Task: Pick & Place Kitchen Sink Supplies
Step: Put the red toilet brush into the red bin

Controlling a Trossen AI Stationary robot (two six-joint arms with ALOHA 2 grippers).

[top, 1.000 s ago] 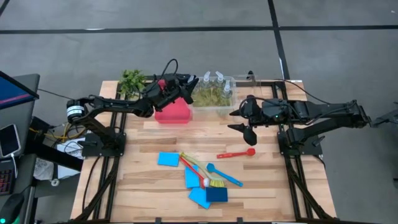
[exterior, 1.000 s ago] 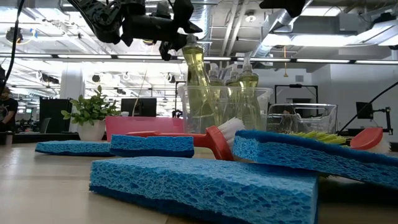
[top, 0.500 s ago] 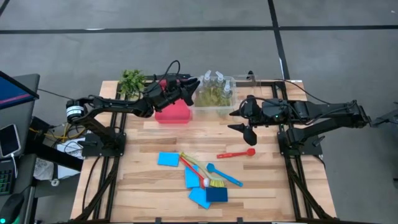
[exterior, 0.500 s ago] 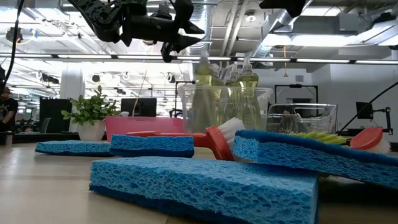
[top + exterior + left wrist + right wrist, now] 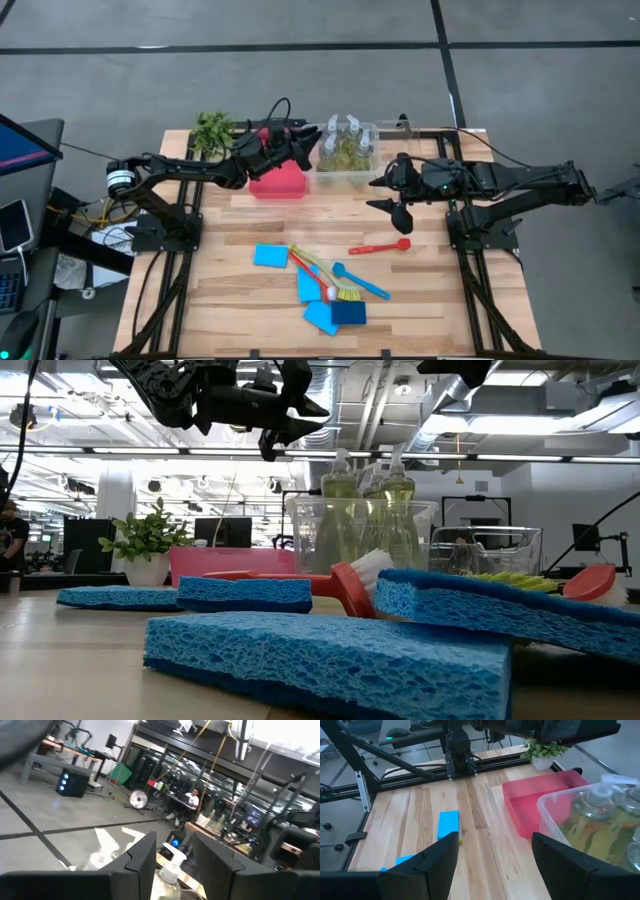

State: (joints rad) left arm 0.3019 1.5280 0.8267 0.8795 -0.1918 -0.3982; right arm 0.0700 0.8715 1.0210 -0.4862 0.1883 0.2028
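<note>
Near edge of tabletop [image 5: 220,300]: blue sponges [image 5: 322,300] and red, yellow, blue brushes [image 5: 345,285] lie in an overlapping pile, so the low view shows mostly sponge fronts and hides parts of the brushes. Right claw [image 5: 385,192] hovers spread and empty mid-tabletop beside the clear bin [image 5: 345,175]. At the far edge, bottles [image 5: 345,148] stand inside that bin, count unclear through plastic; left claw [image 5: 303,141] hangs spread, empty, over red tray [image 5: 278,185], fingertips partly blocking bin's edge.

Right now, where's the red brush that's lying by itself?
In the high view the lone red brush lies right of centre, below the right gripper and up-right of the sponge-and-brush pile.
</note>
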